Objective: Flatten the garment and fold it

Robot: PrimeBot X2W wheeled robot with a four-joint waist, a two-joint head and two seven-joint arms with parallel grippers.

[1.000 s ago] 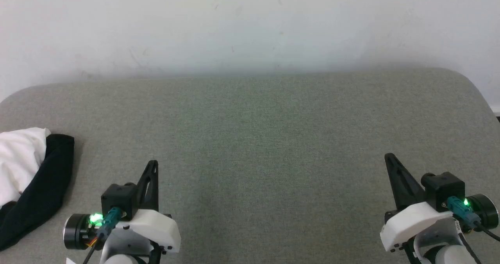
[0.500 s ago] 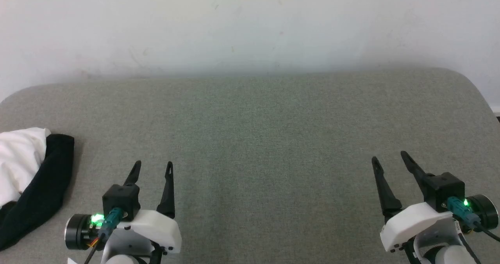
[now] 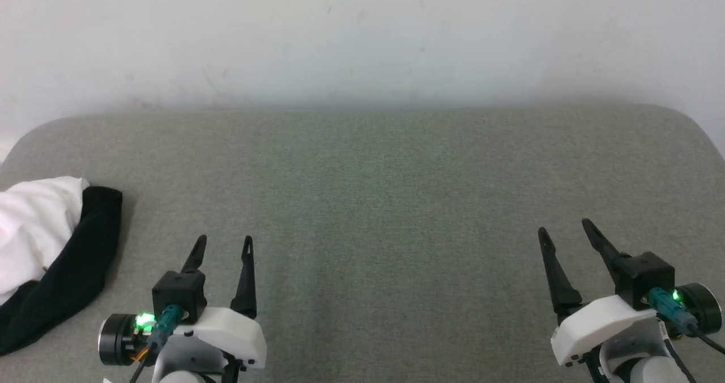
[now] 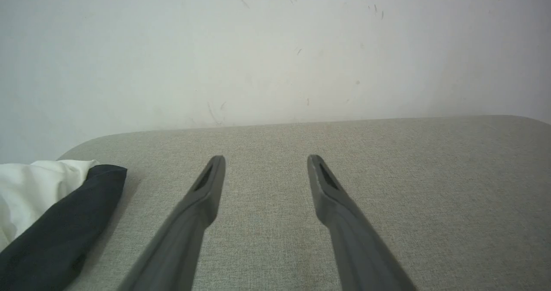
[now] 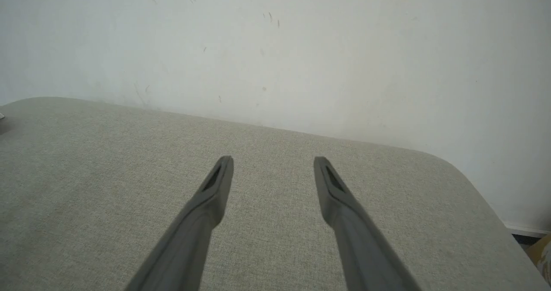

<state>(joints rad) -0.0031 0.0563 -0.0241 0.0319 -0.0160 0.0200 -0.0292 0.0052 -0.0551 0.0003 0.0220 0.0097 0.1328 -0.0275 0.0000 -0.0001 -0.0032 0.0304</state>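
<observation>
The garment point(image 3: 51, 252) lies bunched at the far left edge of the grey cushioned surface, white cloth with a black sleeve draped along its right side; most of it runs out of the picture. In the left wrist view the garment point(image 4: 51, 213) sits at the lower left, left of the fingers. My left gripper point(image 3: 224, 239) hovers open near the front left, a little right of the garment and apart from it, holding nothing. My right gripper point(image 3: 564, 226) stands open at the front right, far from the garment. Both left gripper point(image 4: 265, 158) and right gripper point(image 5: 273, 159) show bare fabric between the fingers.
The grey fabric surface point(image 3: 374, 201) has rounded back corners and meets a white wall point(image 3: 362, 37) behind. Its right edge drops off at the floor point(image 5: 527, 235) in the right wrist view.
Both grippers opened from shut. The head camera shifted slightly, so the whole picture slid a little right.
</observation>
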